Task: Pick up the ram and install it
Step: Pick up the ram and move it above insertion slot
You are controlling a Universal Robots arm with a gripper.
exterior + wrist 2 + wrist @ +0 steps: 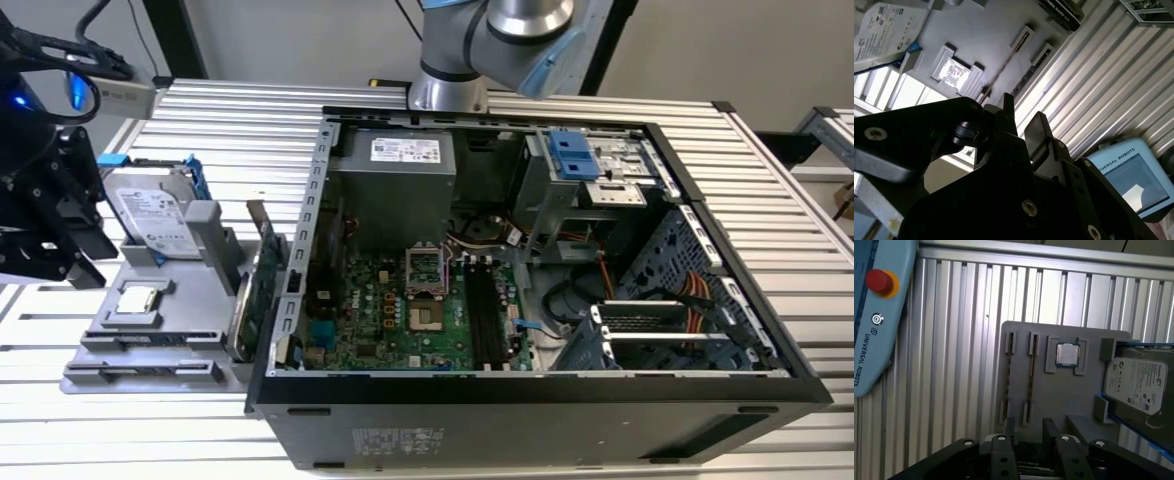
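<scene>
The ram (1029,380) is a thin dark stick standing edge-up in a slot of the grey holder tray (1069,400). In the exterior view the ram (147,340) lies along the tray's near part. It shows as a thin line (1004,65) in the second wrist view. My black gripper (1029,432) hangs above the tray's edge, open, with nothing between its fingers (1010,429). The same gripper (74,265) sits at the exterior view's left, beside the tray, and its gap (1021,120) shows in the second wrist view. Dark memory slots (483,320) run along the motherboard inside the open case.
On the tray sit a hard drive (140,210), a square silver processor (138,300) and an upright green expansion card (254,290). The open computer case (534,395) stands to the tray's right in the exterior view. A blue teach pendant (874,315) lies on the ribbed metal table (954,340).
</scene>
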